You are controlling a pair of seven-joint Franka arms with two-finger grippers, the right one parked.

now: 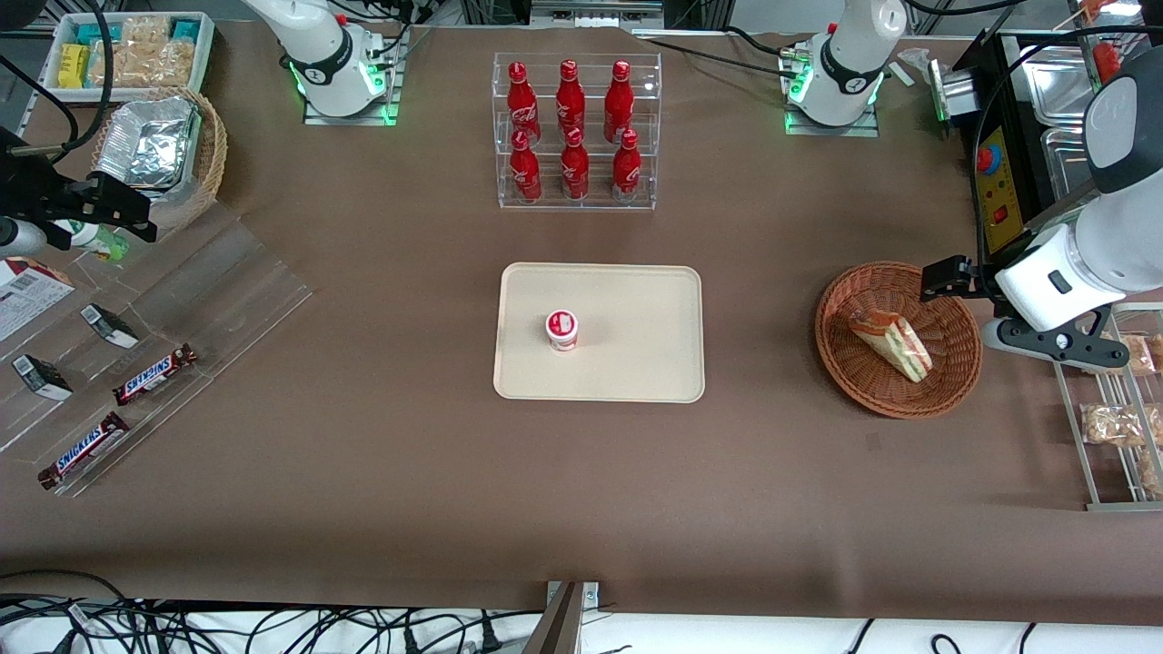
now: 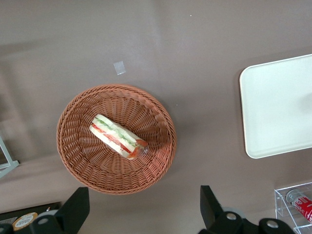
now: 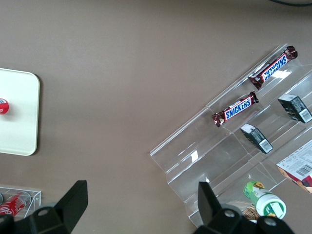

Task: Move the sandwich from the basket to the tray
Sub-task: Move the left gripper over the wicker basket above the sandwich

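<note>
The sandwich (image 1: 890,343) (image 2: 118,137), a wrapped wedge with green and red filling, lies on its side in the middle of the reddish-brown wicker basket (image 1: 845,381) (image 2: 83,165). My left gripper (image 1: 947,276) (image 2: 144,209) hovers above the basket's rim on the side farther from the front camera. It is open, its black fingers (image 2: 74,207) spread wide with nothing between them. The cream tray (image 1: 636,363) (image 2: 278,107) lies flat at the table's middle, toward the parked arm from the basket. A small red-and-white cup (image 1: 561,330) stands on it.
A clear rack of red bottles (image 1: 575,136) stands farther from the front camera than the tray. A wire shelf with bagged snacks (image 1: 1118,409) and a black control box (image 1: 1004,182) flank the basket at the working arm's end. A clear stand with Snickers bars (image 1: 154,374) sits toward the parked arm's end.
</note>
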